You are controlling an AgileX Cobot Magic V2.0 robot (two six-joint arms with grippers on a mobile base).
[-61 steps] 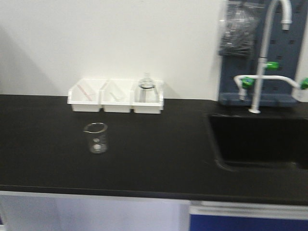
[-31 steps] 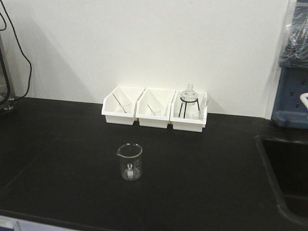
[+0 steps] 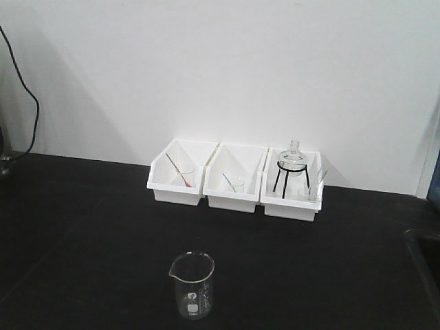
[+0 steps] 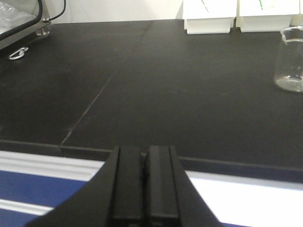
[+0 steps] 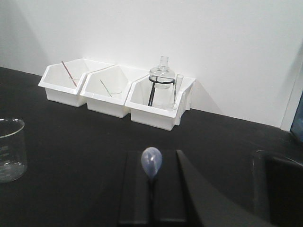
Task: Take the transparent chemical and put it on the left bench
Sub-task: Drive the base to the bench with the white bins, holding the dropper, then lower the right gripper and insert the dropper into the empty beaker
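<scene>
Our right gripper (image 5: 152,155) is clenched on the clear pipette (image 5: 151,164). Only its soft, faintly bluish bulb shows, standing up between the two black fingers (image 5: 137,189), and the stem is hidden in the narrow gap below it. So the pipette is in our grasp and not lying on the black bench (image 3: 82,227). Our left gripper (image 4: 144,152) is pressed shut with nothing between its pads, and it hangs just in front of the bench's front edge. Three white bins sit side by side against the white wall at the back of the bench. The left bin (image 3: 159,187) holds a red-tipped pipette (image 3: 177,172) leaning at a slant. The middle bin (image 3: 218,199) holds a green-tipped pipette (image 3: 229,181). The right bin (image 3: 289,207) holds a glass flask (image 3: 293,159) on a black wire stand. An empty glass beaker (image 3: 192,285) stands upright on the bench, well in front of the bins. A sink (image 3: 423,265) is sunk into the bench at the far right, and a black cable (image 3: 24,89) hangs down the wall at the far left.
</scene>
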